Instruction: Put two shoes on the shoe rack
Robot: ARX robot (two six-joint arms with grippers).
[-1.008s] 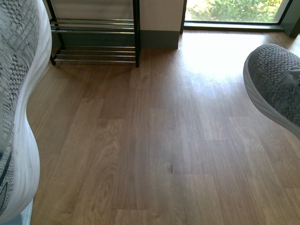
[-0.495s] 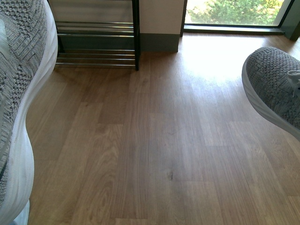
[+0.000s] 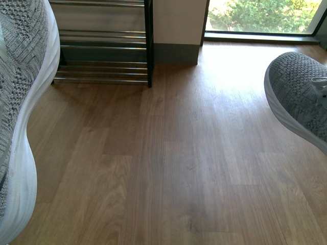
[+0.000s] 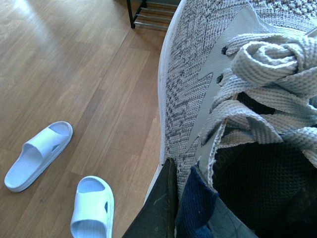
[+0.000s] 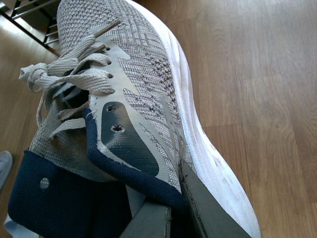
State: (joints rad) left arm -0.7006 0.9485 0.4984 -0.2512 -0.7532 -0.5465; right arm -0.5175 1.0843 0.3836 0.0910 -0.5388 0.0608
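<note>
Sneaker [image 4: 193,84] aloft in left fingers [image 4: 158,214], second sneaker [image 5: 143,74] in right fingers [image 5: 213,216].

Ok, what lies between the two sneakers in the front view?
Only bare wood floor lies between the left sneaker and the right sneaker in the front view; the shoe rack stands farther back.

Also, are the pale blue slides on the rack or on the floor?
On the floor. The left wrist view shows both slides lying there, apart from the shoe rack.
</note>
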